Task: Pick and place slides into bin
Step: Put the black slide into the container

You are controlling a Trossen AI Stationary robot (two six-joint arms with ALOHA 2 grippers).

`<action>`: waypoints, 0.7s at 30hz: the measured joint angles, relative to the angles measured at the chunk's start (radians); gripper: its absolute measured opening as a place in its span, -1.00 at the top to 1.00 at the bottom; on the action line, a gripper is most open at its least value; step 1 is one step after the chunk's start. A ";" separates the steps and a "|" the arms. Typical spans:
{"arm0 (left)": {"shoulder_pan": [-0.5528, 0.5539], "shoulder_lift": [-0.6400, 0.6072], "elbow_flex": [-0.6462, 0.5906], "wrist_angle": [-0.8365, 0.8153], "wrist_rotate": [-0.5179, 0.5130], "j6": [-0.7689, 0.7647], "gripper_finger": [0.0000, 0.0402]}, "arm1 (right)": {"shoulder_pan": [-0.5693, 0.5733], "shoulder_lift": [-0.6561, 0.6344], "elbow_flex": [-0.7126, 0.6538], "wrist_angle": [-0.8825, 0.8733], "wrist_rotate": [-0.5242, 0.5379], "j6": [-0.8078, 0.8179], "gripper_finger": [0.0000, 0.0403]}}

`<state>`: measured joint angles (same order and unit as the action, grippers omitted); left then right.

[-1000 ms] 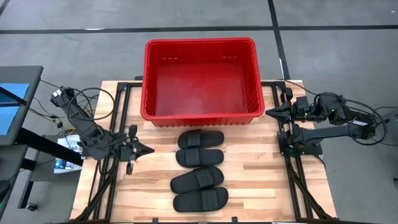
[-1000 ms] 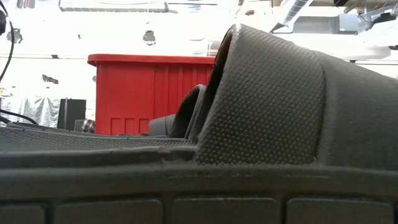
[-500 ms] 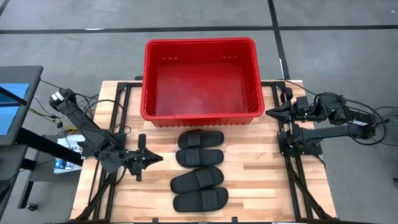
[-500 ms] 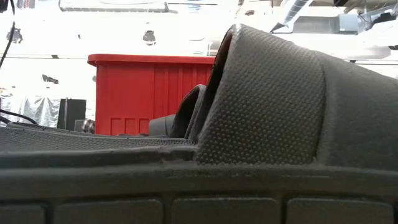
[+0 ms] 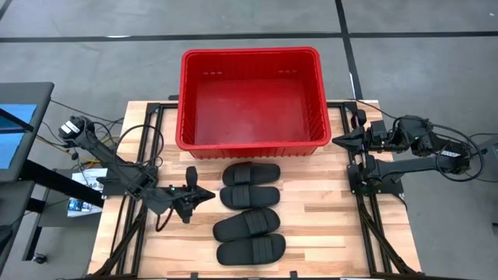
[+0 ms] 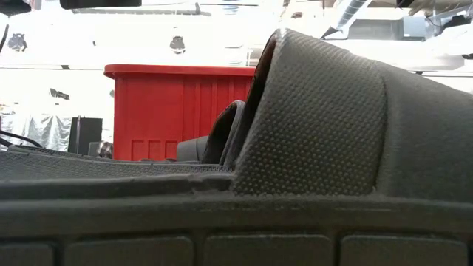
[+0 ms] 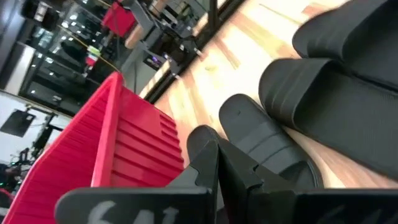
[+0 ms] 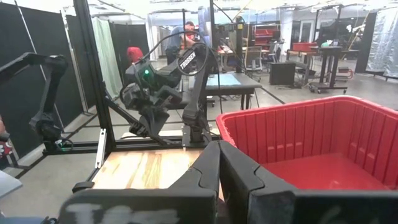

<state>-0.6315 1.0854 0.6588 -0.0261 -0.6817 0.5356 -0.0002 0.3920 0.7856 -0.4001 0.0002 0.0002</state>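
On the left, the left gripper (image 5: 208,194), fingers pressed together, hovers just left of the four slides (image 5: 250,210), stacked in a column near the table's front. The bin (image 5: 250,145) sits behind them. The right gripper (image 5: 337,141), also closed, waits at the bin's right.

slides (image 5: 250,212): 4 | bin (image 5: 250,144): 1 | arms: 2 | table (image 5: 327,218): 1

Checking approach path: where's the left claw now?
High view: left claw, shut, sits over the table's left half, just left of the four slides, in front of the red bin.
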 joint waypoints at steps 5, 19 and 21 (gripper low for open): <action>0.057 0.014 0.052 -0.139 0.092 -0.082 1.00 | 0.000 0.000 0.000 0.000 0.000 0.000 1.00; 0.238 0.014 0.113 -0.401 0.285 -0.206 1.00 | 0.000 0.000 0.000 0.000 0.000 0.000 1.00; 0.267 0.026 0.113 -0.412 0.285 -0.194 1.00 | 0.000 0.000 0.000 0.000 0.000 0.000 1.00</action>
<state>-0.3641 1.1117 0.7715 -0.4385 -0.3969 0.3420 -0.0006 0.3923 0.7853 -0.4003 0.0002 0.0002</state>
